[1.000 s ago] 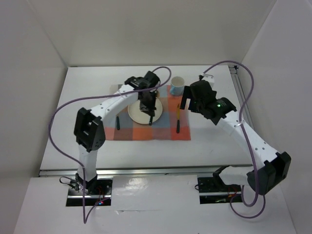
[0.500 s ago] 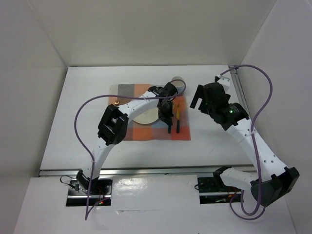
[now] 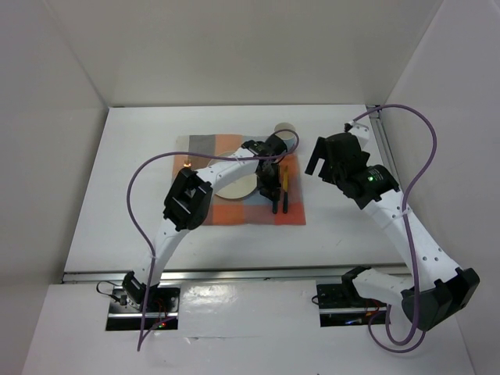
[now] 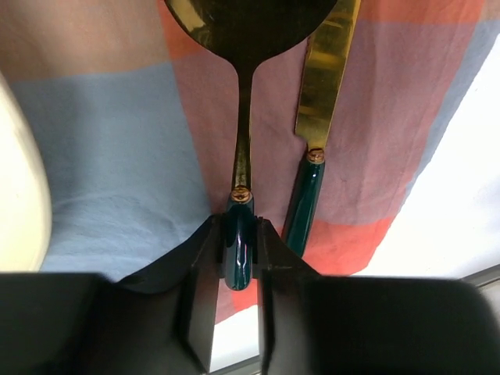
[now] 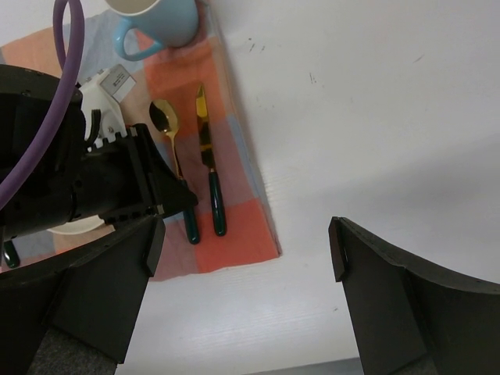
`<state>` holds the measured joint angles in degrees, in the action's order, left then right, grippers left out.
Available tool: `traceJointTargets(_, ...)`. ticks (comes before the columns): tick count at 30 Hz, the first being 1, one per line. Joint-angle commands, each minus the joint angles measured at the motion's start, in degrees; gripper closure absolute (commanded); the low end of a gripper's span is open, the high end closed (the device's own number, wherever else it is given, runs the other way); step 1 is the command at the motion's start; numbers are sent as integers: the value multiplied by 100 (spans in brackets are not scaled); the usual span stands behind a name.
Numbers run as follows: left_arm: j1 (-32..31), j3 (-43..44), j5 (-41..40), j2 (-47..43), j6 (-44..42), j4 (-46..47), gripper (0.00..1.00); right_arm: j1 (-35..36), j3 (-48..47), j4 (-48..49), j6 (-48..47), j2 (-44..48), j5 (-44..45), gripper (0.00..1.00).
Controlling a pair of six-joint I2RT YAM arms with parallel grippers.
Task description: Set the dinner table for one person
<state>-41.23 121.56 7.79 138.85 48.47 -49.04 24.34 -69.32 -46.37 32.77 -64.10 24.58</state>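
Bench (image 3: 117,195), the white dinner surface with metal rails, fills the top view. Both arm bases sit at its 6 o'clock edge. A checked cloth mat (image 3: 211,212) in orange, blue and grey lies near its middle, and the whole setting rests on that mat.

Nearest on the mat are two dark green handles pointing to 6 o'clock. They belong to a spoon (image 4: 243,133) and a knife (image 4: 316,129), side by side and close together without touching. The knife is at 3 o'clock of the spoon. The spoon's gold bowl and the knife's gold blade point to 12 o'clock.

The left end effector (image 4: 238,234) is low over the mat with the end of the spoon's handle between its fingers (image 4: 201,281). These stand only slightly apart on either side of the handle. Whether they press on it cannot be told. The spoon is tilted, its bowl raised off the cloth.

A cream plate (image 3: 234,186) sits at 9 o'clock of the spoon, partly hidden under the left arm. Farther off, at 12 o'clock of the cutlery, a light blue mug (image 5: 156,19) stands on the mat's far edge.

The right end effector (image 5: 244,242) hangs above bare bench at 3 o'clock of the mat. Its fingers (image 5: 383,297) are spread wide apart with nothing between them.
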Motion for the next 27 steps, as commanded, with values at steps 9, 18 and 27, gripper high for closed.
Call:
traceJointTargets(9,-16,-131,73,-726,-425,34,43,-43,-213,-249,115,178,47,0)
traceJointTargets(18,-210,-1038,-602,-2378,-1014,-52,43,-96,-205,-496,247,178,-31,0)
traceJointTargets(27,1159,-1712,-1439,-4092,-1453,-634,43,-96,-504,-909,370,-587,-296,0)
